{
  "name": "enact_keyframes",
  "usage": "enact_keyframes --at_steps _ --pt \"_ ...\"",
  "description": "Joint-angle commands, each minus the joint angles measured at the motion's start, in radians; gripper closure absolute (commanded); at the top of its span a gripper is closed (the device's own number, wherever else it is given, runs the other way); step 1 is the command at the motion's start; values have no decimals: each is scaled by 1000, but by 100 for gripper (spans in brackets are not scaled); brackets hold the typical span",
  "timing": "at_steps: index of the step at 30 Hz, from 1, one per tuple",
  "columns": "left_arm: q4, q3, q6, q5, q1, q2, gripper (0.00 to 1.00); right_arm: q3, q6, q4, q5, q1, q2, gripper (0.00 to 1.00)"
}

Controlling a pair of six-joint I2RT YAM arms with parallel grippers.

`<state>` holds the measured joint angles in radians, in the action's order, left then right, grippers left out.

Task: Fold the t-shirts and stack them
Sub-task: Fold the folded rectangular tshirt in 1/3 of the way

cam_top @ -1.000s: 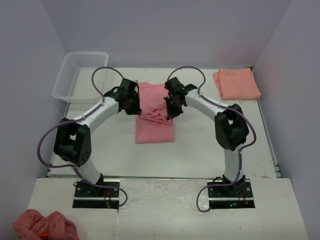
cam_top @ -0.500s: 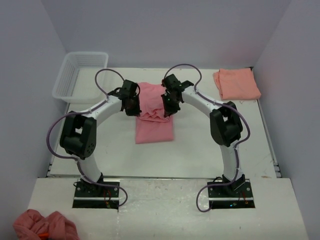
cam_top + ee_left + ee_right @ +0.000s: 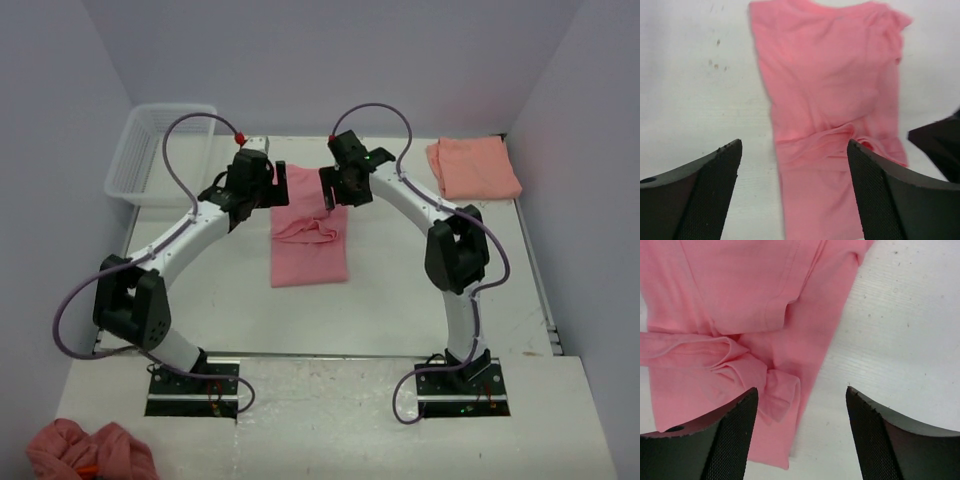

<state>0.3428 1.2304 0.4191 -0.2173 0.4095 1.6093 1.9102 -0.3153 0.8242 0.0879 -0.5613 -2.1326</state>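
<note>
Across the middle of the top view, the rose-pink t-shirt (image 3: 308, 255) lies on the surface (image 3: 400, 300) as a narrow lengthwise strip, with a bunched ridge (image 3: 305, 232) running crosswise near its centre. My left fingers (image 3: 700, 190) and right fingers (image 3: 890, 435) hover above it, both spread wide and holding nothing. At upper right the salmon-orange t-shirt (image 3: 473, 167) sits folded, well apart. I judge the pink one's fold only partway done: the cross fold looks rumpled, not flat. Next I would want both sets of fingers on one short end, to lay it over neatly before stacking it on the salmon one.
</note>
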Motion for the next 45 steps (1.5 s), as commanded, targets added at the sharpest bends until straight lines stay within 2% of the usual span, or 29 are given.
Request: enact_keyframes --at_steps 1,2,3,4,5,7,10,14,18,23,35,40,43,44,45 --pt "-65 -2 -43 -30 51 -124 14 -50 -7 29 -3 5 155 28" --pt "-23 -2 -22 40 57 -133 26 -104 -14 10 -29 3 215 31" --pt "-12 -8 -16 74 64 -135 40 -156 -24 -35 -42 -2 247 39" --pt "-2 -17 -11 99 92 -140 61 -278 -46 -68 -69 -6 279 61" --pt "13 -40 13 123 106 -140 100 -337 -60 -104 -94 -8 305 97" --pt "16 -66 39 182 127 -132 100 -455 -76 -183 -167 -21 341 100" --pt "12 -140 111 263 141 -85 100 -484 -91 -194 -191 -66 292 100" --pt "28 -198 167 193 160 -61 100 -484 -116 -246 -255 -101 258 100" --pt "28 -232 193 131 161 -109 100 -399 -107 -214 -264 -111 177 100" --pt "65 -209 175 56 161 -201 100 -275 -96 -194 -258 -109 51 100" --pt "160 -221 161 68 161 -408 100 39 -54 -126 -202 -62 -183 100" --pt "173 -273 173 88 161 -454 100 254 -41 -71 -212 -2 -276 100" --pt "173 -307 173 99 161 -462 100 491 -30 18 -238 53 -378 100" --pt "173 -313 170 102 161 -460 100 618 -30 73 -246 66 -398 100" --pt "174 -325 167 101 161 -460 100 645 -22 79 -254 81 -392 100"
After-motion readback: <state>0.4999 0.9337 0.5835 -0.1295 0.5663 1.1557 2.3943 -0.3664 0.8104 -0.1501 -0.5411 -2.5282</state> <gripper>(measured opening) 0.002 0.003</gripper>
